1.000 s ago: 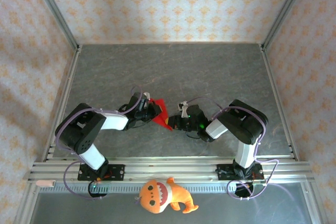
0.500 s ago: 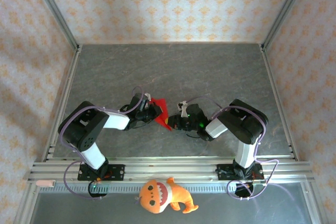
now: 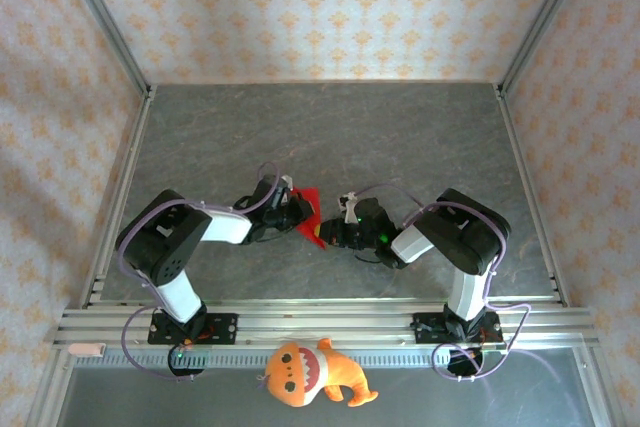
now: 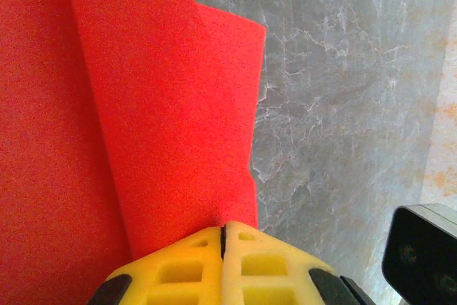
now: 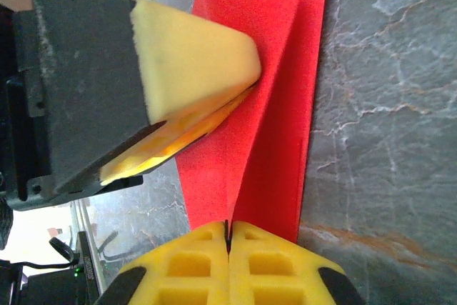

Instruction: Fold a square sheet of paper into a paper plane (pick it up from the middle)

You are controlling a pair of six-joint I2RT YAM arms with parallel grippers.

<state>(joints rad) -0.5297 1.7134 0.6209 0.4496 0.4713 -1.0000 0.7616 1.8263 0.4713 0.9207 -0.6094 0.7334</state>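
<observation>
Pinching one red sheet of paper (image 4: 164, 119), the left gripper (image 4: 223, 230) and right gripper (image 5: 228, 225) clamp tight.

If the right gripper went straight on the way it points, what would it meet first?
The creased bright red paper sheet pinched in the right gripper; it would push along that. Just beyond, slightly aside, is the left gripper; depth unclear.

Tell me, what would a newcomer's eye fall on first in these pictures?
First, the bright red paper at the middle of the grey table, creased and pinched by the left gripper and the right gripper, both shut on it. Then the orange plush toy at the near edge, between the arms' bases.
</observation>
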